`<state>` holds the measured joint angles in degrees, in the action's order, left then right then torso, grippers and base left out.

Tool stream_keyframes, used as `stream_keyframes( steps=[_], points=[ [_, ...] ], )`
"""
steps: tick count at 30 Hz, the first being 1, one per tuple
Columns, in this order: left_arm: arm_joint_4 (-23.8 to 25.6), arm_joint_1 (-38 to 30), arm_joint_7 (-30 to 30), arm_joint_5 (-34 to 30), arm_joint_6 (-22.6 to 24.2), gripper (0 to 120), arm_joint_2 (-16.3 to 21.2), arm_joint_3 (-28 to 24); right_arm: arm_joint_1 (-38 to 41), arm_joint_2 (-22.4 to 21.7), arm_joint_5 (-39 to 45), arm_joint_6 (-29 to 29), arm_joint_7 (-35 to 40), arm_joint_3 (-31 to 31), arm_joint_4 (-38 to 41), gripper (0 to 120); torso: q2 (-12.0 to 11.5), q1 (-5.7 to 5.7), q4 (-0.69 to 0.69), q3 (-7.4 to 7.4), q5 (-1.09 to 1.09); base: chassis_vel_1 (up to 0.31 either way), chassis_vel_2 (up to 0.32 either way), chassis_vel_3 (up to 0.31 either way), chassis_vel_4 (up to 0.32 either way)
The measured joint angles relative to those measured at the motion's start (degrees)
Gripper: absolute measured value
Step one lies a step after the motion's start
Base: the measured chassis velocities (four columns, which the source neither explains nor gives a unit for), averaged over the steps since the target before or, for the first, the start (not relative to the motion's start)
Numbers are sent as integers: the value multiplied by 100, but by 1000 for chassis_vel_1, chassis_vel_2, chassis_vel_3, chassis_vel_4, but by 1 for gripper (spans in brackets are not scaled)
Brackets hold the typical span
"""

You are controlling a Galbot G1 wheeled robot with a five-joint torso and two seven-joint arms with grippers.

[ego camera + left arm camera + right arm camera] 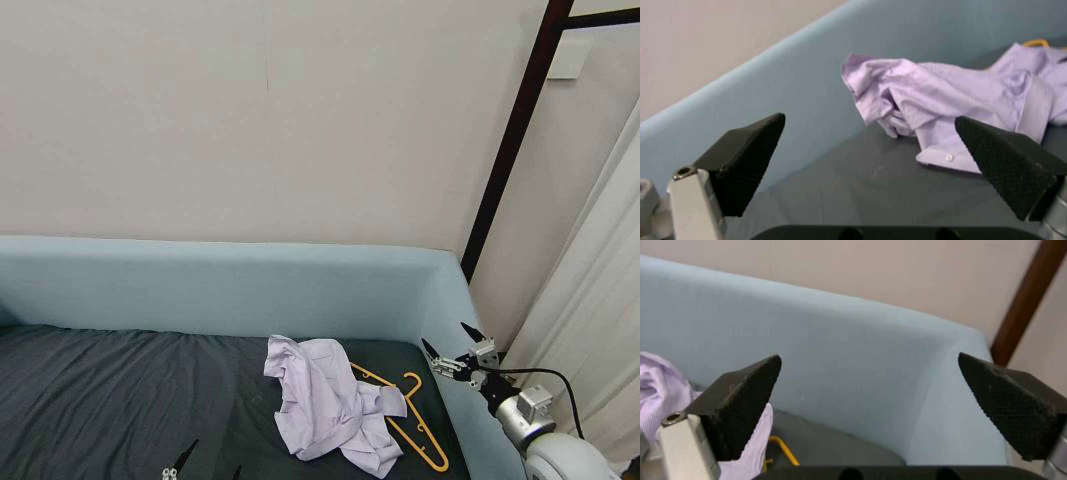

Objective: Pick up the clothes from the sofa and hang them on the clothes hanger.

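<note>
A crumpled lilac shirt [325, 405] lies on the sofa's dark seat [120, 400], partly over an orange clothes hanger [418, 425]. The left wrist view shows the shirt [953, 100] close ahead, beyond my open left gripper [887, 165]; the tips of that gripper [205, 462] peek in at the head view's bottom edge, left of the shirt. My right gripper [452, 350] is open above the sofa's right armrest, to the right of the hanger. In its wrist view it [887, 405] faces the backrest corner, with the shirt [660, 390] and a bit of the hanger [783, 452] at the edge.
The light blue sofa backrest [220, 285] runs behind the seat and turns into the right armrest [455, 330]. A dark brown rack pole [510, 140] rises right of the sofa against the wall. A white curtain [600, 290] hangs at far right.
</note>
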<state>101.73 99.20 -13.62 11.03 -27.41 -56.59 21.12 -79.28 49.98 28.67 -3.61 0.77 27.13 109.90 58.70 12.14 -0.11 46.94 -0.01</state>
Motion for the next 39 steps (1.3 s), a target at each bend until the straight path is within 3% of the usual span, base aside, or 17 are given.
stream_keyframes(
  steps=[3,6,7,12,15,22,25,31,39],
  points=[
    [-225,-279,-13,70,106,100,240,-245,-303,189,-9,0,0,246,145,100,0,0,-1,0,-1,0,0,0,0],
    [-707,-857,-127,251,180,100,454,-858,-575,405,-26,0,-1,451,297,100,0,0,2,0,1,0,0,0,0],
    [-707,-857,-127,251,180,100,454,-858,-575,405,-26,0,-1,451,297,100,0,0,2,0,1,0,0,0,0],
    [-1466,-1841,-239,682,192,100,375,-1955,-888,682,-74,17,-3,670,462,100,0,0,0,0,-1,0,0,0,0],
    [-1761,-2115,-248,867,191,100,348,-2273,-951,741,-81,25,-3,734,477,100,0,0,3,0,0,0,0,0,0],
    [-2497,-2649,-448,1269,187,100,162,-2626,-1006,820,-111,22,-13,818,467,100,-1,0,3,1,0,0,0,0,0],
    [-2816,-2875,-525,1265,164,100,-122,-2791,-1004,912,-144,0,-28,816,424,100,0,0,2,1,0,0,0,0,0],
    [-3156,-3027,-612,1390,103,100,-622,-2826,-1001,954,-207,-32,-51,746,371,100,-1,0,2,1,0,0,0,0,0],
    [-3702,-3367,-735,1708,-45,100,-994,-2789,-1028,893,-272,-40,-65,710,424,100,-1,0,2,1,1,0,0,0,0]
  ],
)
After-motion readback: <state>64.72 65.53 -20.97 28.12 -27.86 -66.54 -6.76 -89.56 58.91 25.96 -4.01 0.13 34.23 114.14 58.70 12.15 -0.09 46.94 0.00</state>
